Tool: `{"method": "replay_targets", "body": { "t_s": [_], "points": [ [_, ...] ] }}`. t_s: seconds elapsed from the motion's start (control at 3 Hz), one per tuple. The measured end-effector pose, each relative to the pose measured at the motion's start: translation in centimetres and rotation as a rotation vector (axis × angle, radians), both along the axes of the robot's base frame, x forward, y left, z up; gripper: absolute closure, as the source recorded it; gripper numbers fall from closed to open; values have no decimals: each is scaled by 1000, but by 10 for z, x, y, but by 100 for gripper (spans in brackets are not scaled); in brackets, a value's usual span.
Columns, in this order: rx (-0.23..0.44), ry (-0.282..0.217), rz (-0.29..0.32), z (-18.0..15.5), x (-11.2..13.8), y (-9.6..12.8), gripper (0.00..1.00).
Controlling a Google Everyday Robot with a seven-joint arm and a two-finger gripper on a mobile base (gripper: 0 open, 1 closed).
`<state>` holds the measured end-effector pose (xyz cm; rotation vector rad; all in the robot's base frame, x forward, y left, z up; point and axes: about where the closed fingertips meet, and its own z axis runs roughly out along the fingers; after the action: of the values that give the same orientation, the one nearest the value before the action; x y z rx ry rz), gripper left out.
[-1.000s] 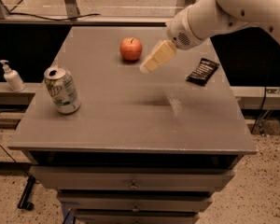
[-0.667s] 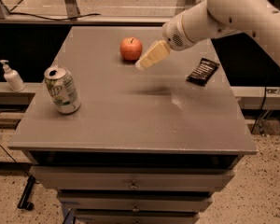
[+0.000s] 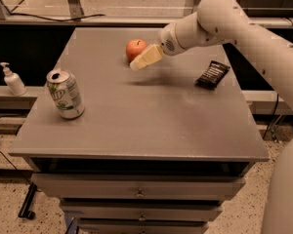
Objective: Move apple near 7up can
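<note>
Here, in the camera view, a grey surface (image 3: 151, 116) tops drawers (image 3: 136, 191), with a white pump bottle (image 3: 12, 80) on a ledge at left. The apple (image 3: 135, 48) sits far back, well apart from the 7up can (image 3: 65, 93) at the left edge. The tool (image 3: 139, 63) hovers just beside the apple, perhaps touching it. Whether the tool is spread or pressed together, I cannot tell. The arm is cut off at the right.

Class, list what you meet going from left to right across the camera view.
Left to right: white pump bottle, 7up can, apple, dark packet. The gripper overlaps the apple's lower right, so it is omitted.
</note>
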<state>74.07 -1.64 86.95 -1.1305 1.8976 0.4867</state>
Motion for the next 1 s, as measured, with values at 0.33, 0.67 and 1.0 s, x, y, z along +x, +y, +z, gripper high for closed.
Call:
{"method": "replay_targets", "body": {
  "t_s": [0.33, 0.67, 1.0],
  "points": [
    [16, 17, 18, -13, 15, 17, 0],
    [33, 20, 48, -19, 23, 33, 16],
    [38, 23, 45, -22, 27, 32, 39]
  ]
}}
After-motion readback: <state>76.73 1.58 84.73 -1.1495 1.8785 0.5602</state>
